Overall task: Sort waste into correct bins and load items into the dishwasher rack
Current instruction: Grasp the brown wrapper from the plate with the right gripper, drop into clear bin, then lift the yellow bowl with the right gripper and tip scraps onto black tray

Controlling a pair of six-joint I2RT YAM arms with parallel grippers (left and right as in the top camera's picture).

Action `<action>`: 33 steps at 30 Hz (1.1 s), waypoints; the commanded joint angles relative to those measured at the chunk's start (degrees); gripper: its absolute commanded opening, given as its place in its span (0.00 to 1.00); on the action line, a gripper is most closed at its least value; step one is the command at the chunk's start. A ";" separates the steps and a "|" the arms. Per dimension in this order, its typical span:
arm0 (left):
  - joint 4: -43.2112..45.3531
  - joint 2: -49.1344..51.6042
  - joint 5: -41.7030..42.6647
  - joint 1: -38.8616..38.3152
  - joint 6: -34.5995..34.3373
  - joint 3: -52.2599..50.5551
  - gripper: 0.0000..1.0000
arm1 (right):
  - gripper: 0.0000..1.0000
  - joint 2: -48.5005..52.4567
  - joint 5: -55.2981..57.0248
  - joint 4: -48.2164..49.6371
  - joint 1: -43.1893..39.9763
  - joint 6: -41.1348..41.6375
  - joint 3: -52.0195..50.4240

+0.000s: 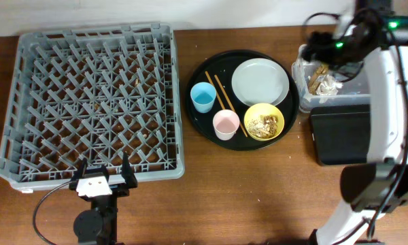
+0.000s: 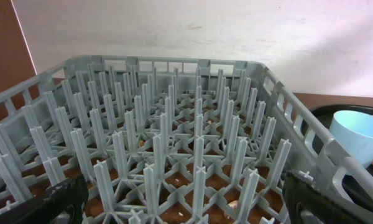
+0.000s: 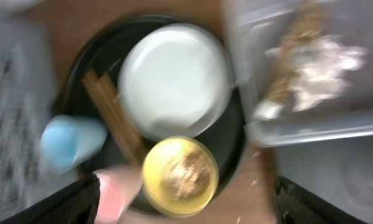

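The large grey dishwasher rack (image 1: 92, 102) fills the left of the table and holds no dishes. My left gripper (image 1: 102, 178) is open at its front edge, fingers wide apart over the pegs (image 2: 174, 155). On the round black tray (image 1: 197, 112) sit the grey-white plate (image 1: 260, 81), the light blue cup (image 1: 203, 96), the pink cup (image 1: 226, 124), two chopsticks (image 1: 226, 95) and the yellow bowl (image 1: 264, 122) with tan food bits. My right gripper (image 3: 186, 199) is open, high above the tray and tub. The clear tub (image 1: 304, 92) holds white tissue (image 1: 328, 84) and a brown scrap (image 1: 317, 73).
A shallow black rectangular tray (image 1: 340, 136) lies in front of the clear tub at the right. The right arm's white links (image 1: 384, 102) cross above it. A few crumbs lie on the wood table (image 1: 258, 184). A cable trails by the left gripper's base.
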 commanded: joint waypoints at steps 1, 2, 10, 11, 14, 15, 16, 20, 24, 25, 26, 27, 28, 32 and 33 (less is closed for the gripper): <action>-0.24 -0.28 0.63 0.24 1.09 -0.13 1.00 | 0.89 0.39 5.07 -2.10 12.48 -8.50 -5.97; -0.24 -0.31 0.63 0.24 1.09 -0.13 1.00 | 0.89 0.39 8.35 -1.36 15.80 -8.70 -9.57; -0.24 -0.31 0.63 0.24 1.09 -0.13 1.00 | 0.62 0.39 10.62 19.43 24.39 -26.69 -41.81; -0.24 -0.31 0.63 0.24 1.09 -0.13 1.00 | 0.61 0.39 10.64 21.84 24.39 -26.67 -43.50; -0.24 -0.31 0.63 0.24 1.09 -0.13 1.00 | 0.45 0.39 11.04 25.46 24.20 -26.62 -45.48; -0.24 -0.31 0.63 0.24 1.09 -0.13 1.00 | 0.41 0.39 11.02 25.59 24.20 -26.45 -45.53; -0.24 -0.31 0.63 0.24 1.09 -0.13 1.00 | 0.36 0.39 11.04 25.66 24.20 -26.45 -45.62; -0.24 -0.31 0.63 0.24 1.09 -0.13 1.00 | 0.04 -0.76 11.06 23.56 24.20 -22.34 -43.63; -0.24 -0.28 0.63 0.24 1.09 -0.13 1.00 | 0.04 -8.37 11.02 11.47 23.08 -17.00 -29.55; -0.24 -0.28 0.63 0.24 1.09 -0.13 1.00 | 0.04 -11.32 8.94 8.44 20.90 -15.41 -26.77; -0.24 -0.31 0.63 0.24 1.09 -0.13 1.00 | 0.04 -13.77 5.84 6.93 18.53 -15.43 -26.18; -0.24 -0.31 0.63 0.24 1.09 -0.13 1.00 | 0.04 -17.81 0.52 3.93 12.28 -15.74 -26.21; -0.24 -0.28 0.63 0.24 1.09 -0.13 1.00 | 0.04 -19.26 -3.45 2.01 7.21 -17.11 -26.27; -0.24 -0.31 0.63 0.24 1.09 -0.13 1.00 | 0.04 -19.52 -28.59 3.82 -12.98 -29.14 -33.22; -0.24 -0.28 0.63 0.24 1.09 -0.13 1.00 | 0.04 -19.50 -33.77 8.44 -19.12 -29.24 -38.27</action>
